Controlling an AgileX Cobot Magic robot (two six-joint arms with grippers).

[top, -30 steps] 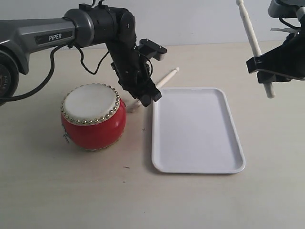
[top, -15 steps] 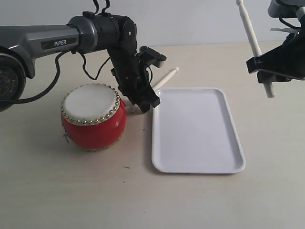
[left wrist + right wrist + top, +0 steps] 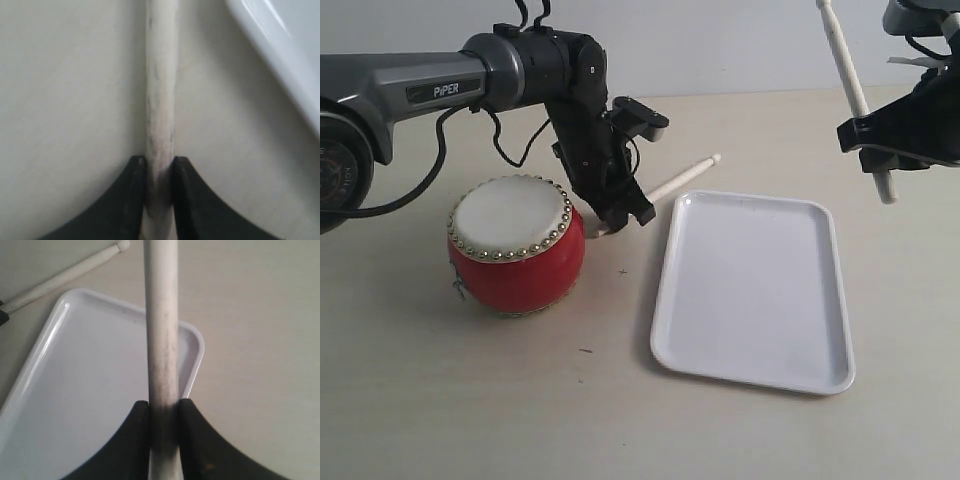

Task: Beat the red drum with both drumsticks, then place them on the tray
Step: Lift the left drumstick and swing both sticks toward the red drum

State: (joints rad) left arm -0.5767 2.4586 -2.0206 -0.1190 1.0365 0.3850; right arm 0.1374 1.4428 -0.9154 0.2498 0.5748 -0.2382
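Sitting near tray (image 3: 750,290): glossy red drum (image 3: 515,265), cream skin, gold studs.

Bench (image 3: 470,400): pale beige top, matte and plain, filling most of the exterior view; a few tiny dark specks lie on it toward its near edge.
Wall (image 3: 720,40): plain grey-white, rising directly behind the bench's far edge.
Seam: the bench and wall meet in one straight line along the bench's far side.
Light: soft and even, falling from above the bench; shadows on the bench are short with blurred edges.
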